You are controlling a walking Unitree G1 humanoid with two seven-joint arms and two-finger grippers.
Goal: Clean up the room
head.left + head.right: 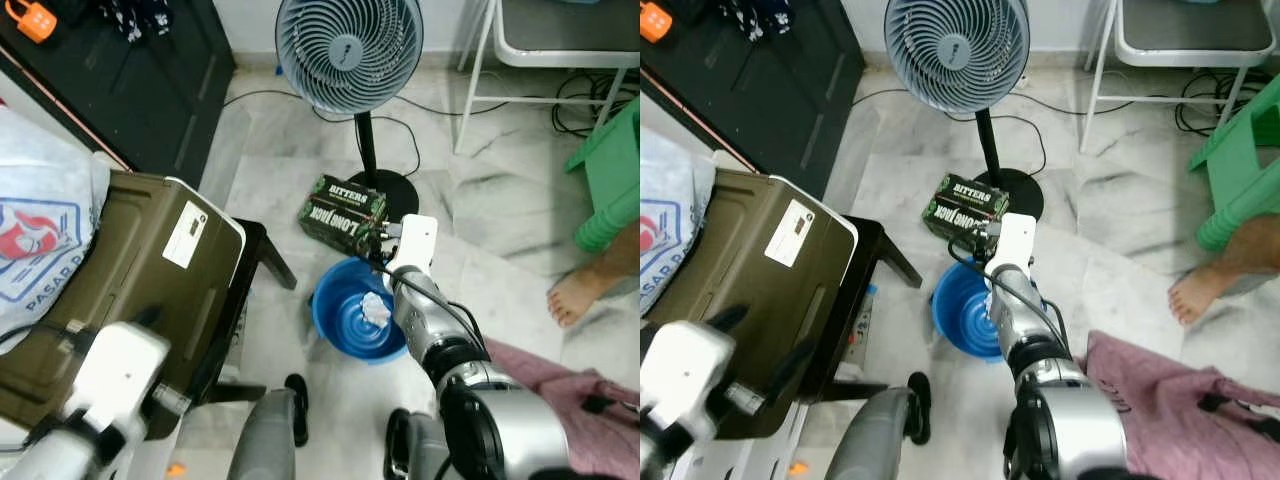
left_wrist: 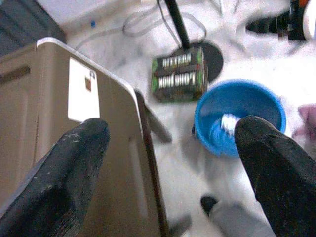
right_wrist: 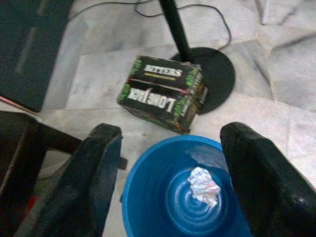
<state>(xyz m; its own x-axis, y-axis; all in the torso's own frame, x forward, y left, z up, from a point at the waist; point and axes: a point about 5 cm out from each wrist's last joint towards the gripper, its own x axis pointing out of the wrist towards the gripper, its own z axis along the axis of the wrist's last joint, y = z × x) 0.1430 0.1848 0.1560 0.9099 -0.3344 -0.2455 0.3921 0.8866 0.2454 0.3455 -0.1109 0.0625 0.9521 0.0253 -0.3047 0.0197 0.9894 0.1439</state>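
Note:
A blue bucket (image 1: 328, 292) stands on the marble floor with a crumpled white paper ball (image 1: 376, 310) lying in its bottom. My right gripper (image 3: 170, 131) hangs open high above the bucket, nothing between its fingers; the paper ball (image 3: 203, 185) lies below it. A green-and-black "Long Jack Bitters" carton (image 1: 345, 212) sits on the floor touching the bucket's far side. My left gripper (image 1: 760, 340) is open and empty over the lid of an olive storage box (image 1: 130, 270) at the left.
A standing fan (image 1: 348, 50) has its round base (image 1: 400, 190) behind the carton. A person's bare foot (image 1: 580, 290) and a green stool (image 1: 610, 180) are at the right. Pink cloth (image 1: 570, 390) lies near right. A printed plastic bag (image 1: 40, 230) sits far left.

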